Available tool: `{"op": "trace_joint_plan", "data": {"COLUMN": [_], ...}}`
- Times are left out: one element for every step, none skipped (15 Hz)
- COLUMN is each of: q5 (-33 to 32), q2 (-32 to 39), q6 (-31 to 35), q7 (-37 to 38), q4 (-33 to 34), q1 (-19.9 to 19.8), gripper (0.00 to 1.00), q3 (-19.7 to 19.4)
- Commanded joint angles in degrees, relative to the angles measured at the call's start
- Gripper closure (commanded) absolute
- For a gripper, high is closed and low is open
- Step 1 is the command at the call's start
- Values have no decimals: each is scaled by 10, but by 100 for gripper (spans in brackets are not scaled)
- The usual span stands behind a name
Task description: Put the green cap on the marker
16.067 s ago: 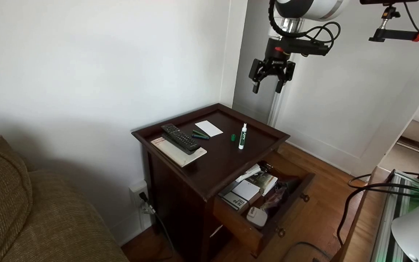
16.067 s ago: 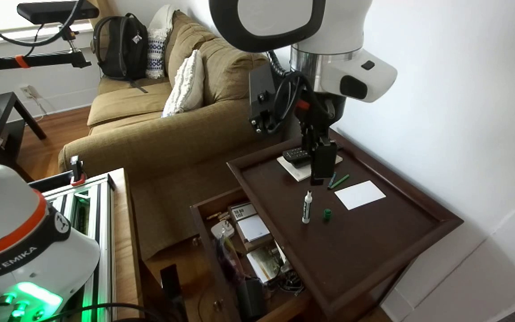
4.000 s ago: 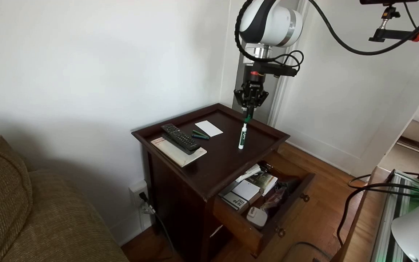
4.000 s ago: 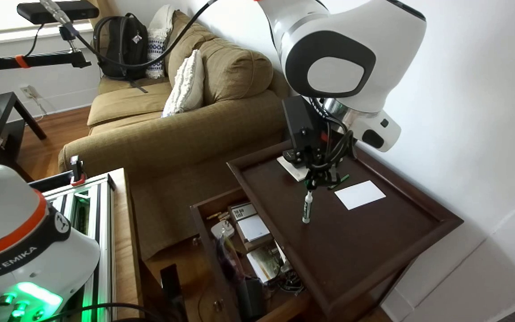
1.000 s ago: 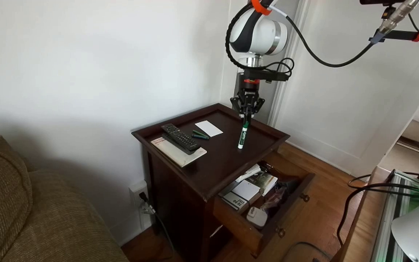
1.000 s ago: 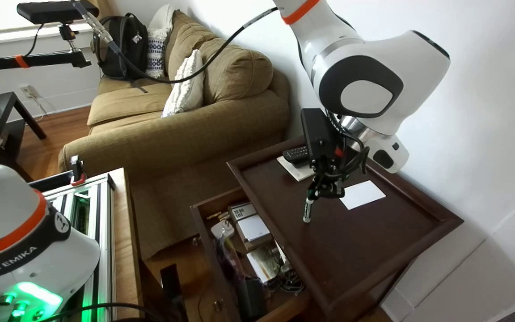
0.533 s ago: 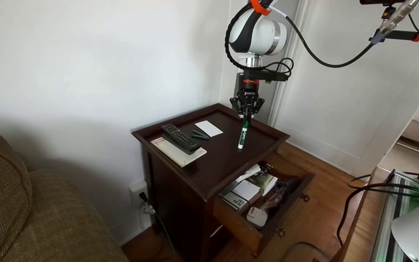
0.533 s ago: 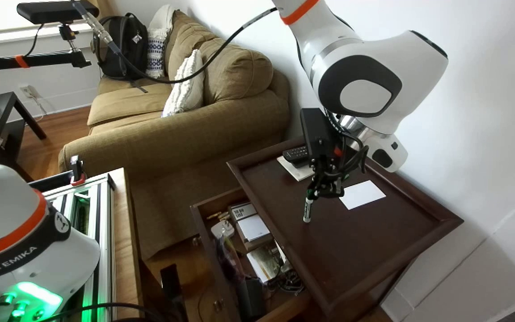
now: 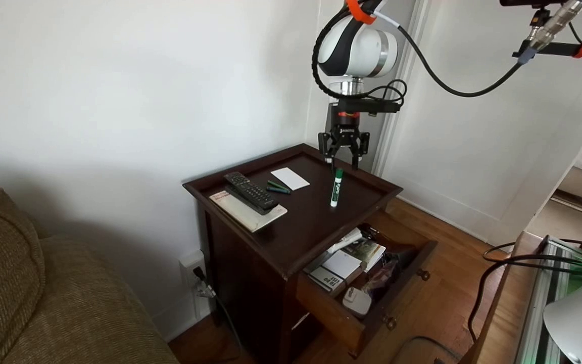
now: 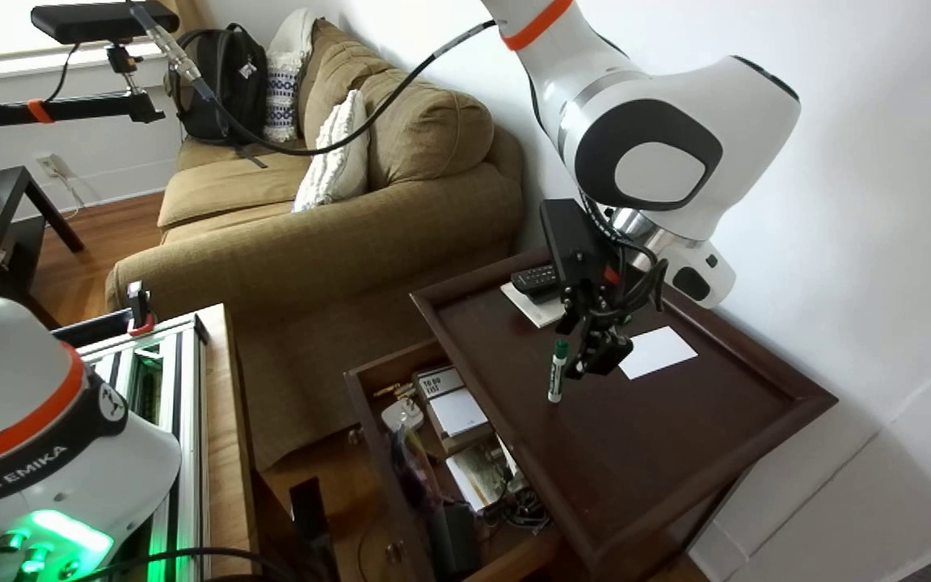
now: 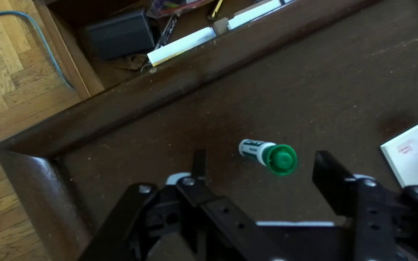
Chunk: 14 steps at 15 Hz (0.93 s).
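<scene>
Gripper [image 9: 344, 165], jaws apart, just above the marker [image 9: 336, 191] standing on a table [image 10: 635, 453].
Green cap [image 11: 281, 160] on its top end, between the jaws in the wrist view; long axis near upright, so rising straight looks safest.

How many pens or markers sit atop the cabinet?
3: the marker, upright near the drawer; a green pen and a bluish pen between remote and white card. Others may be hidden.

A rimmed, dark reddish-brown wooden tabletop [image 9: 307, 222] carries a slim green-and-white plastic marker [image 9: 336, 191], standing on end. Apart from it lie a thin cream-coloured book [image 9: 240, 210], two slim green-blue sticks [image 9: 278, 190] and, near those, a white rectangular paper slip [image 9: 290, 178].
</scene>
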Motion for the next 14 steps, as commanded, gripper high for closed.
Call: {"op": "trace_joint_plan", "data": {"q5": [-33,-42,-51,-58,-66,-75,-86,-94,-102,-105,-111,-115,-121,-124], "q2": [-40,-50,-62,-73,-85,-98,-113,-124,-137,-150,-162,-173,-185,-193], "q6": [22,27,37,40,45,51,53,52,51,51,54,55,54,50], "q7": [21,25,27,30,33,37,44,48,53,55,60,65,72,74], "q4": [-23,-26,-32,-36,-40,-45,-50,-54,-60,-65,-70,-75,-80,-83], "q1": [17,20,24,27,31,35,41,44,47,49,51,53,56,56], "gripper": [0,0,0,0,0,0,0,1,0,0,0,0,0,0], "q3": [-14,-15,-16,-16,-16,-16,-16,-16,-15,-13,-13,-13,-12,-12]}}
